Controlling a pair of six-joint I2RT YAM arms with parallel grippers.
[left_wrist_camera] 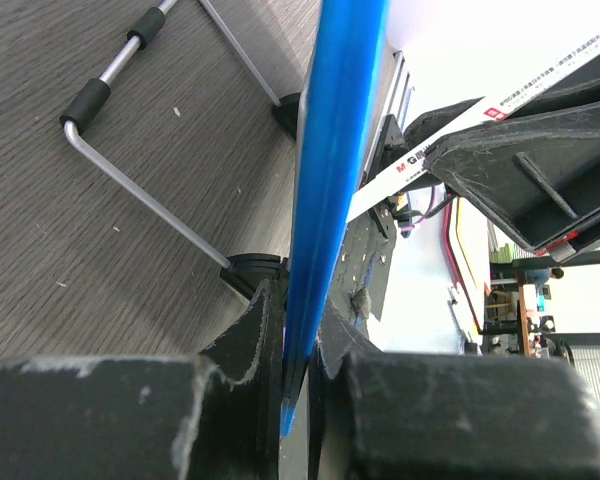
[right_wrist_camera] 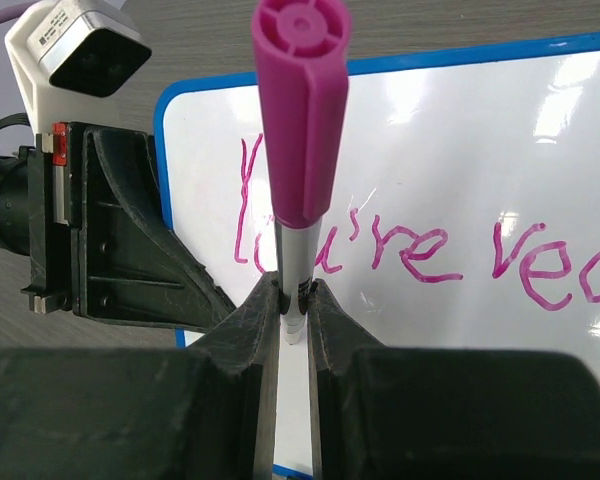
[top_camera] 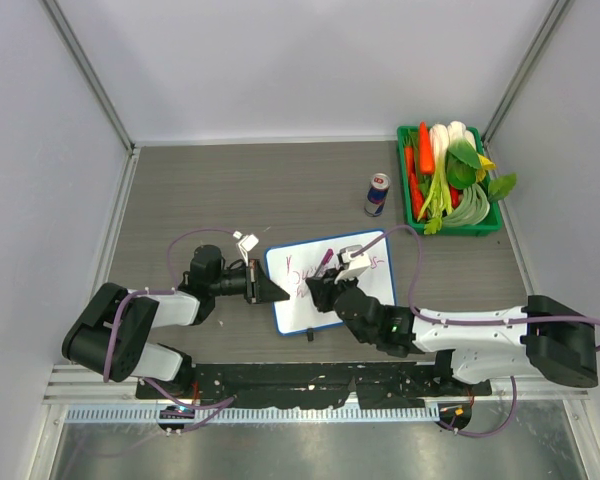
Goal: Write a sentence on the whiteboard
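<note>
Whiteboard (top_camera: 292,308) sits on the counter (top_camera: 210,190) between our two arms, its blue rim (left_wrist_camera: 330,150) pinched by the left end effector (top_camera: 276,289). Our right end effector (right_wrist_camera: 295,300) is pressed onto the marker (right_wrist_camera: 298,110), above the sentence (right_wrist_camera: 400,245). We judge that so thin a hold on the rim could let the board pivot under pen pressure and skew the letters. The marker could also swivel in its pinch, or the arm could smear wet ink. The marker's tip is hidden behind the fingers (right_wrist_camera: 245,350), so we cannot tell whether it touches. The writing reads "You're ve" and then runs off the wrist view's right edge.
</note>
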